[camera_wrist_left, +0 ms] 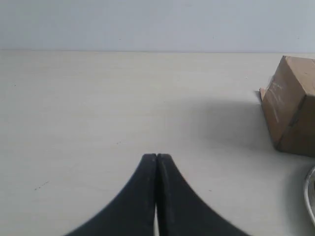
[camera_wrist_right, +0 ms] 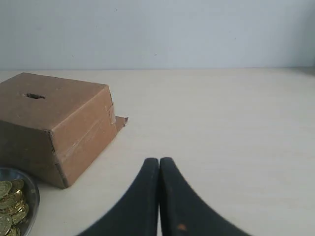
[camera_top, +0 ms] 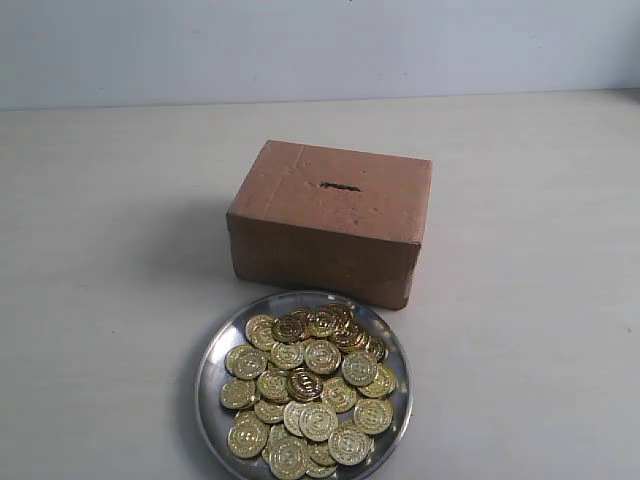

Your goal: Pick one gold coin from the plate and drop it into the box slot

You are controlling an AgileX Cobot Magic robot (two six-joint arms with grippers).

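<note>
A round silver plate [camera_top: 211, 366] sits at the front centre of the table, heaped with several gold coins [camera_top: 306, 390]. Behind it stands a brown cardboard box [camera_top: 330, 220] with a short dark slot [camera_top: 339, 186] cut in its top face. Neither arm shows in the exterior view. In the left wrist view my left gripper [camera_wrist_left: 156, 156] is shut and empty over bare table, with the box [camera_wrist_left: 291, 105] and a sliver of plate rim [camera_wrist_left: 311, 194] off to one side. My right gripper [camera_wrist_right: 159, 160] is likewise shut and empty, with the box [camera_wrist_right: 54, 123], its slot [camera_wrist_right: 34, 96] and a few coins [camera_wrist_right: 11, 201] nearby.
The table [camera_top: 110, 260] is a pale, plain surface running back to a light wall [camera_top: 320, 45]. A torn cardboard flap [camera_wrist_right: 121, 120] sticks out at the box's base.
</note>
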